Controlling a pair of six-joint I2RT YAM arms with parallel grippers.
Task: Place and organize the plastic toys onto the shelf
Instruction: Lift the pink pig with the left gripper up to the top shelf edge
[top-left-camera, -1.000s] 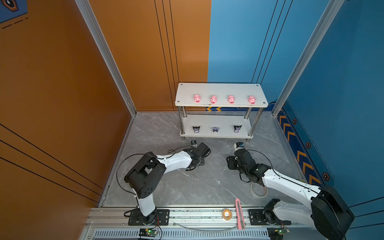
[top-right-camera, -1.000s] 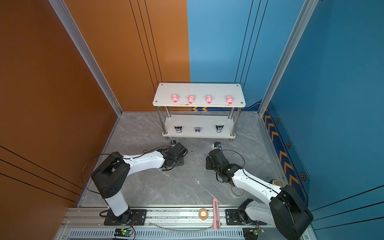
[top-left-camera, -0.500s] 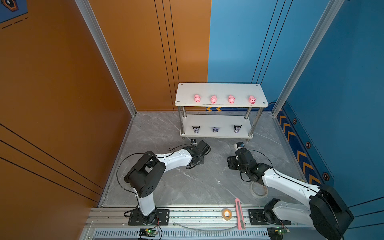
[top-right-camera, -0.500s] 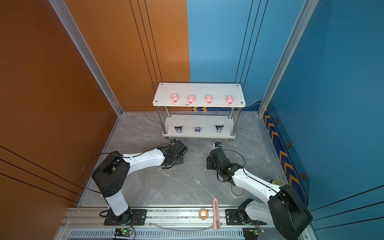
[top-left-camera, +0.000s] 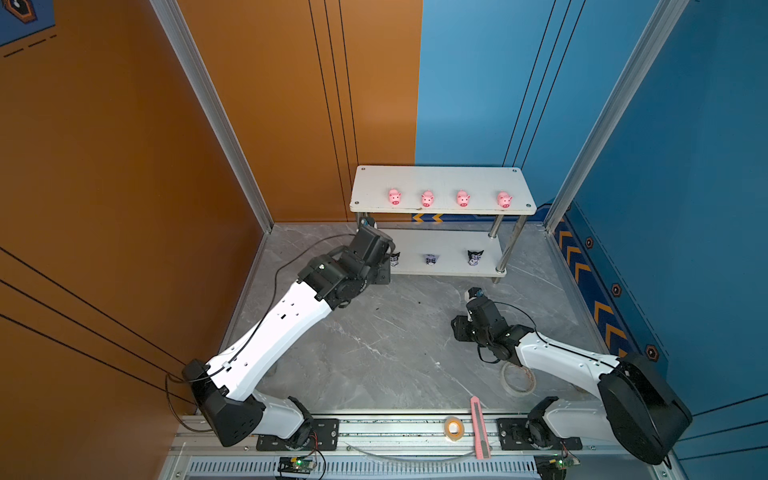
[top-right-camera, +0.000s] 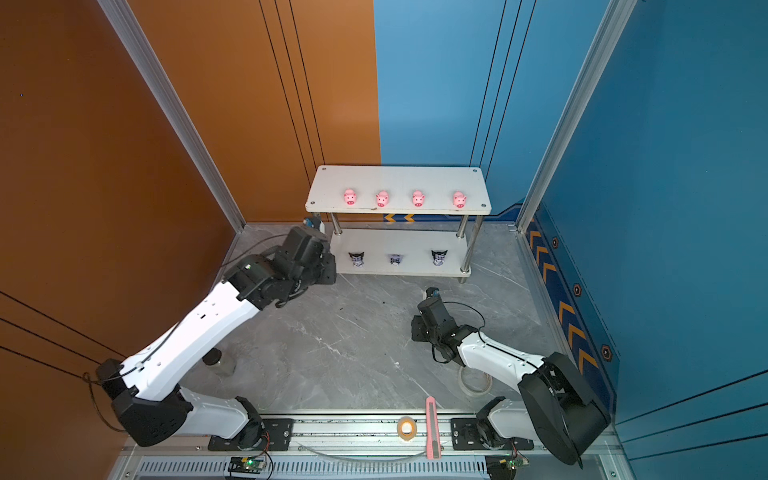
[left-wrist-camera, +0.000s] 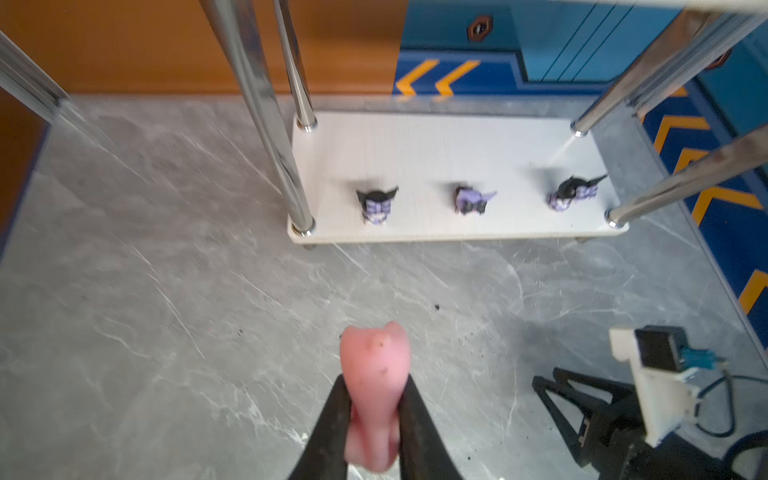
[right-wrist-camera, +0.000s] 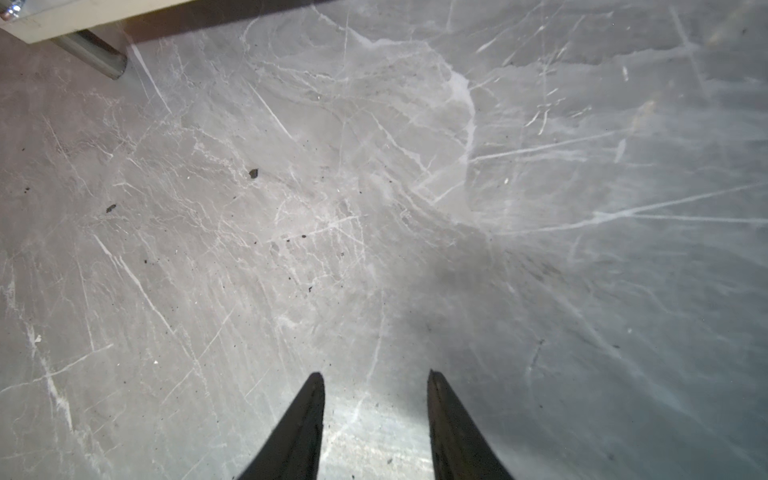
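My left gripper (left-wrist-camera: 375, 380) is shut on a pink pig (left-wrist-camera: 376, 357), held above the grey floor in front of the shelf. In both top views this gripper (top-left-camera: 380, 264) hangs by the shelf's left front leg, and the wrist hides the pig. Several pink pigs (top-left-camera: 427, 198) stand in a row on the shelf's top board (top-left-camera: 440, 178). Three black-eared purple figurines (top-left-camera: 432, 259) stand on the lower board (top-left-camera: 449, 243). My right gripper (right-wrist-camera: 376, 374) is open and empty, low over the floor right of centre (top-left-camera: 459, 328).
A large tape roll (top-left-camera: 517, 378) lies under the right arm. A small tape roll (top-left-camera: 454, 427) and a pink utility knife (top-left-camera: 479, 428) rest on the front rail. A small jar (top-right-camera: 218, 361) stands beneath the left arm. Orange and blue walls close in the floor.
My left gripper has closed on the pig, risen from the floor and moved back and left towards the shelf's left front leg. The right arm has hardly moved.
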